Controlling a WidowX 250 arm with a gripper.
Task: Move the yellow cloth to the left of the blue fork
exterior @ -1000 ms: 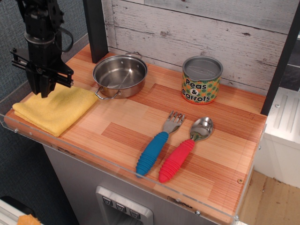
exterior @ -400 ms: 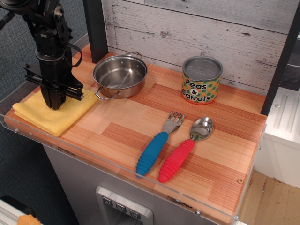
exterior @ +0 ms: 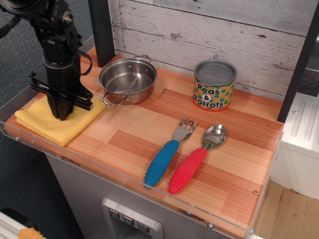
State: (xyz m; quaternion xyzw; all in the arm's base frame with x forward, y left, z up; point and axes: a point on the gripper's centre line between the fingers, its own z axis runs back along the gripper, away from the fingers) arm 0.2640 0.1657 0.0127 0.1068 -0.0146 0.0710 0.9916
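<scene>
The yellow cloth (exterior: 42,124) lies folded at the left front corner of the wooden counter. My black gripper (exterior: 61,115) points straight down with its fingertips on the cloth's middle; the fingers stand slightly apart, and the cloth lies flat with no fold pinched between them. The blue fork (exterior: 169,152) lies far to the right near the front edge, its tines pointing to the back. The gripper hides part of the cloth's far side.
A steel pot (exterior: 127,79) stands just right of the gripper at the back. A peas-and-carrots can (exterior: 214,84) stands at the back right. A red-handled spoon (exterior: 197,159) lies right beside the fork. A clear rim (exterior: 99,167) runs along the counter's front edge.
The gripper has moved right and down from above the cloth's far left part onto its middle. The cloth has slid slightly right; the fork and the other objects have not moved.
</scene>
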